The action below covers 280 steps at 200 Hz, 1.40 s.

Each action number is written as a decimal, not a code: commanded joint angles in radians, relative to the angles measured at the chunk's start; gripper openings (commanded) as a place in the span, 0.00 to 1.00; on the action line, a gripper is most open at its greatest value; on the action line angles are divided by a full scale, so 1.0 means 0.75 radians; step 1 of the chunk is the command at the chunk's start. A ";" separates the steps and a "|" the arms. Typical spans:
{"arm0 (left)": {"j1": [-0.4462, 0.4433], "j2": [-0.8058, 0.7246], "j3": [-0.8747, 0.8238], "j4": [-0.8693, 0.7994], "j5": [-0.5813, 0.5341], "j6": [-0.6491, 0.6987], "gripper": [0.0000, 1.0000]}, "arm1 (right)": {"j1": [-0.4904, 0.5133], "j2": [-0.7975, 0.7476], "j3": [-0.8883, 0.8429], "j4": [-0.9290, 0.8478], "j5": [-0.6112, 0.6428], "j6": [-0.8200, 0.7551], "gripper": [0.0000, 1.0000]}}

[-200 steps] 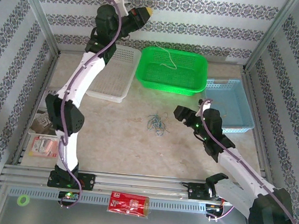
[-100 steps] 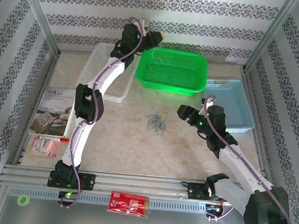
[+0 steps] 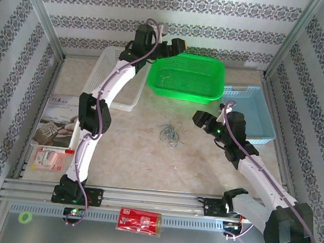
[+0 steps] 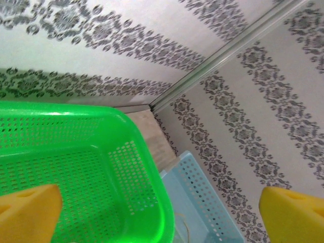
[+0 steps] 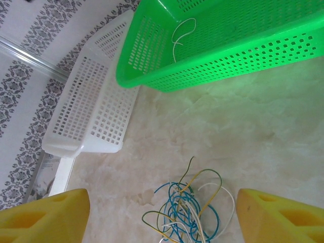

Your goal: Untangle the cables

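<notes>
Two claws stood wide open, and neither had hold of anything. The left claw (image 3: 178, 46) hung high over the far left corner of the green basket (image 3: 183, 92). In its wrist view its yellow fingertips (image 4: 28, 215) sat far apart at the bottom corners, with the basket's mesh floor below them and the blue basket (image 4: 202, 202) just past the basket's right wall. One thin white cable (image 3: 165, 76) lay looped inside the green basket near its left end. The right claw (image 3: 200, 120) hovered above the bench (image 3: 130, 153) right of its middle, pointing left, its fingertips (image 5: 43, 215) spread with nothing between them. Just ahead of it lay the cables (image 3: 170, 135), a loose tangle of blue, green, yellowish and white strands on the bench's bare middle, apart from all three baskets. A white basket (image 3: 125, 89) sat at the far left, right beside the green one; the blue one lay toward the far right corner.
</notes>
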State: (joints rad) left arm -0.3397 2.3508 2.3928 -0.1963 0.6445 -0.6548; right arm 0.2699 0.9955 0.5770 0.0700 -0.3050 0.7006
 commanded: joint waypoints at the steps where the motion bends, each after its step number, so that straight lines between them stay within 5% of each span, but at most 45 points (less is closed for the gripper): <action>1: -0.017 -0.206 -0.131 -0.035 0.025 0.086 1.00 | -0.007 0.002 0.047 -0.061 -0.022 -0.055 0.75; 92: -0.027 -0.900 -1.286 0.375 -0.092 -0.090 1.00 | 0.147 0.184 0.140 -0.227 -0.008 -0.254 0.67; 124: -0.070 -1.096 -1.560 0.335 -0.193 -0.056 1.00 | 0.187 0.272 0.163 -0.230 0.059 -0.233 0.64; 168: -0.213 -1.199 -1.759 0.204 -0.320 0.093 0.98 | 0.186 0.363 0.140 -0.151 0.065 -0.183 0.61; 235: -0.453 -1.022 -1.822 0.146 -0.501 0.321 0.60 | 0.169 0.407 0.084 -0.097 0.106 -0.118 0.53; 280: -0.489 -0.900 -1.770 0.177 -0.516 0.339 0.50 | 0.138 0.397 0.052 -0.078 0.136 -0.067 0.48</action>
State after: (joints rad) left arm -0.6838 1.6440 1.0328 -0.0704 0.2852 -0.4438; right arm 0.3847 1.2922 0.6327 -0.0120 -0.2348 0.6193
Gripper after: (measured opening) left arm 0.528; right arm 0.488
